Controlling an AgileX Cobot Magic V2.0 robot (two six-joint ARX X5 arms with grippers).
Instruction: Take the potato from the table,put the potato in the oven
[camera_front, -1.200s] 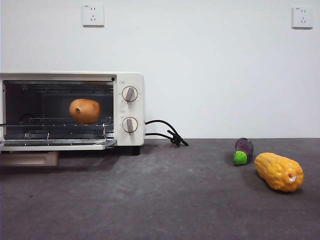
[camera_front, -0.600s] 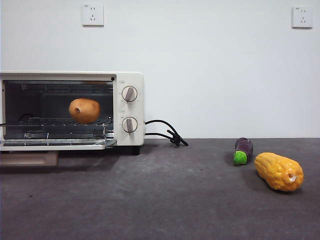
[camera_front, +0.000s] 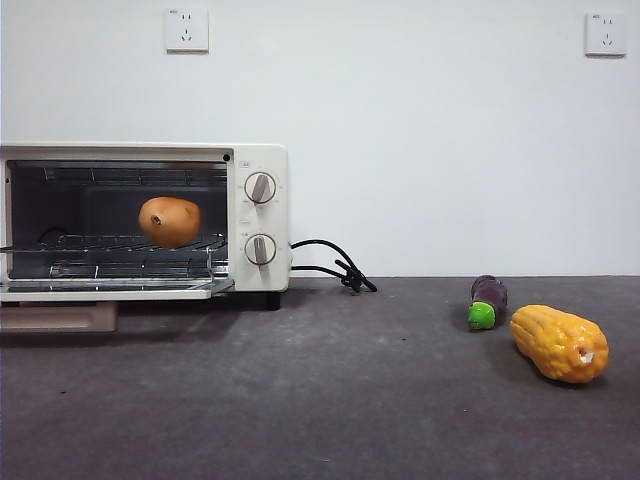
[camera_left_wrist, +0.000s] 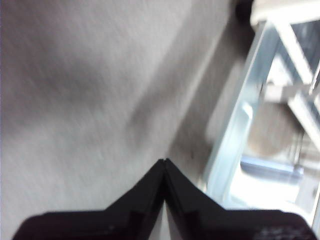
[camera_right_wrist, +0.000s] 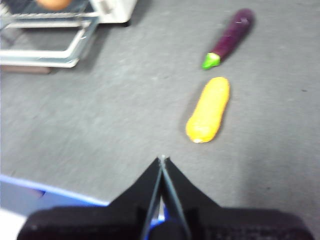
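Both grippers are clenched on nothing: my left gripper (camera_left_wrist: 164, 161) hangs over the dark grey matte table (camera_front: 330, 400) by the open door, my right gripper (camera_right_wrist: 162, 159) hangs with the bumpy yellow corn cob (camera_right_wrist: 209, 109) at one o'clock. I see the smooth orange-brown potato (camera_front: 169, 221) resting on the wire rack inside the cream-white boxy oven (camera_front: 255, 215). Placement looks done to me. Next call: bring the left arm to the open door and push it up.
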